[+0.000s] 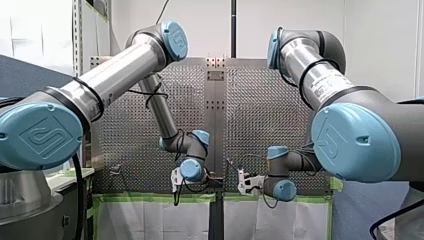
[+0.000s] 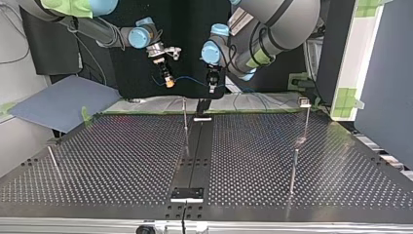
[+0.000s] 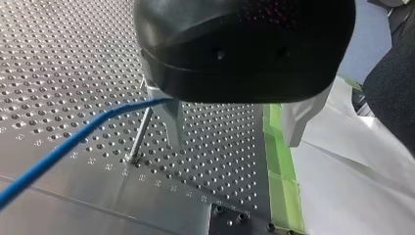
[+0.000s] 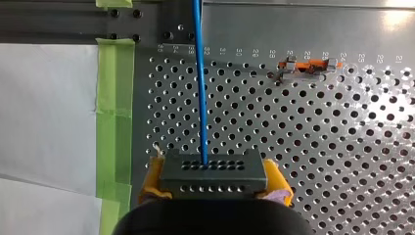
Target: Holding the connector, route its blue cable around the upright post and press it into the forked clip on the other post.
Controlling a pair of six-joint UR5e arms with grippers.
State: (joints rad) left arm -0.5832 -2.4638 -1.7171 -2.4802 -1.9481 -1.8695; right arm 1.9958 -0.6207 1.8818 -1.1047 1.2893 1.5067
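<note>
The dark grey connector (image 4: 213,171), a block with rows of holes, sits between the yellow pads (image 4: 154,178) of my right gripper (image 4: 215,180), which is shut on it. The blue cable (image 4: 199,88) runs straight out of the connector over the perforated table. In the top view the blue cable (image 2: 190,79) spans from my right gripper (image 2: 168,80) to my left gripper (image 2: 212,85). My left gripper (image 3: 234,142) is open, its metal fingers (image 3: 171,122) wide apart, and the cable (image 3: 63,147) passes by one finger. An upright post (image 3: 139,134) stands just below. The forked clip (image 4: 306,68) lies ahead of the connector.
Several thin posts stand on the perforated table (image 2: 122,161): one near the middle (image 2: 185,114), one with a clip head (image 2: 306,105) at the top view's right, another (image 2: 293,170) nearer the camera. Green tape (image 4: 115,98) and white sheeting border the table edge.
</note>
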